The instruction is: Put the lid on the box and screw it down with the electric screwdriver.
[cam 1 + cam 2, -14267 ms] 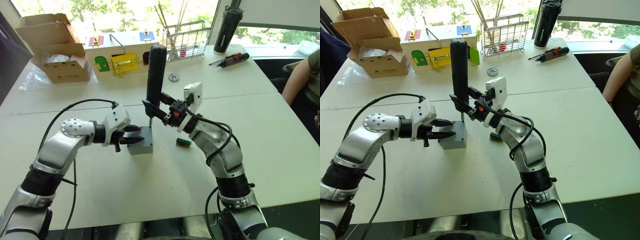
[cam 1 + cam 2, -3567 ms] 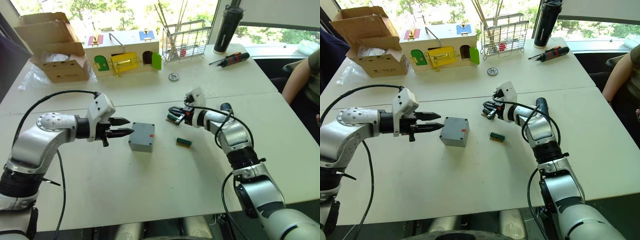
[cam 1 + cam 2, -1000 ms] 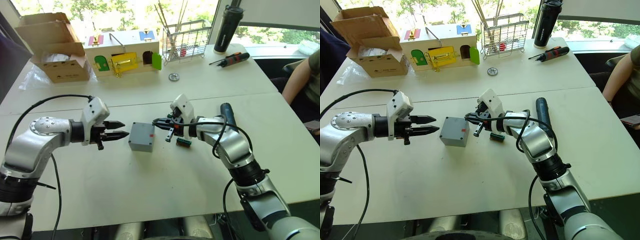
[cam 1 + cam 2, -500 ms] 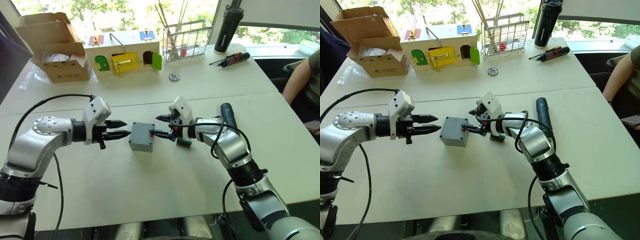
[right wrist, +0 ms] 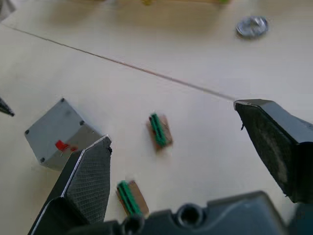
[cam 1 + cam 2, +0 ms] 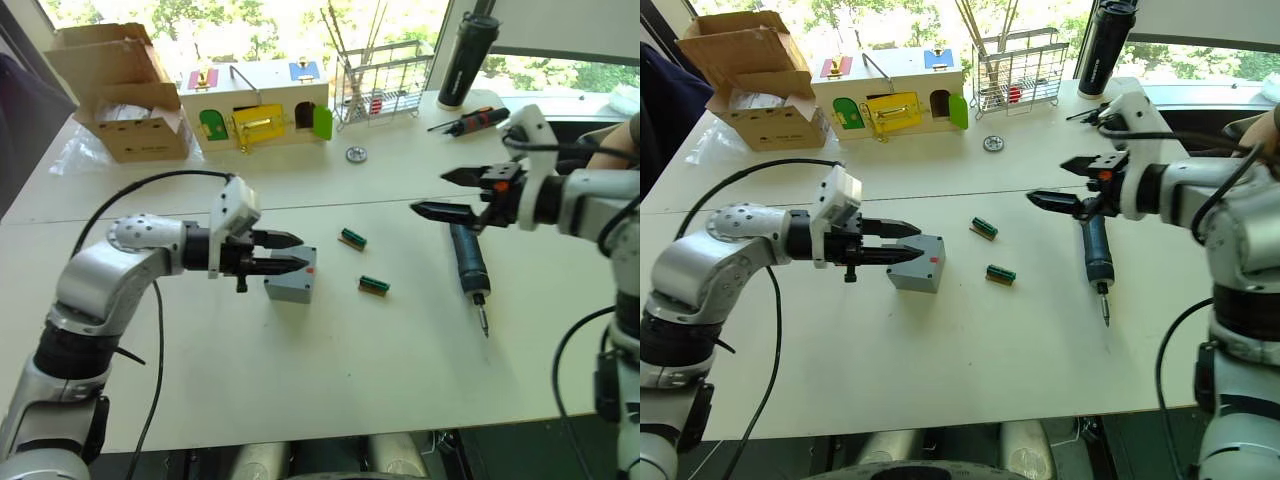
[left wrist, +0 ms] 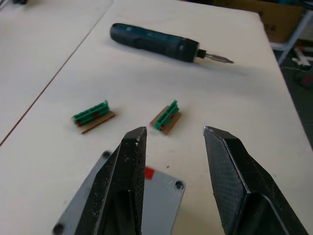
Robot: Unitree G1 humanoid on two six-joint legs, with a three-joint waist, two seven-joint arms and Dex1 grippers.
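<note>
- Your right gripper (image 6: 445, 192) has withdrawn rightward from the box (image 6: 292, 281), fingers spread, empty, above the electric screwdriver (image 6: 467, 260) lying flat.
- Left gripper (image 6: 289, 252), fingers parted, hovers over the lidded box; screwing appears unfinished.

The box (image 6: 293, 282) sits on the table left of centre, a small grey square enclosure with the lid (image 5: 57, 132) on top, corner screws visible and a small red mark. The electric screwdriver (image 6: 468, 266) lies flat well to its right, black, bit pointing near.
</note>
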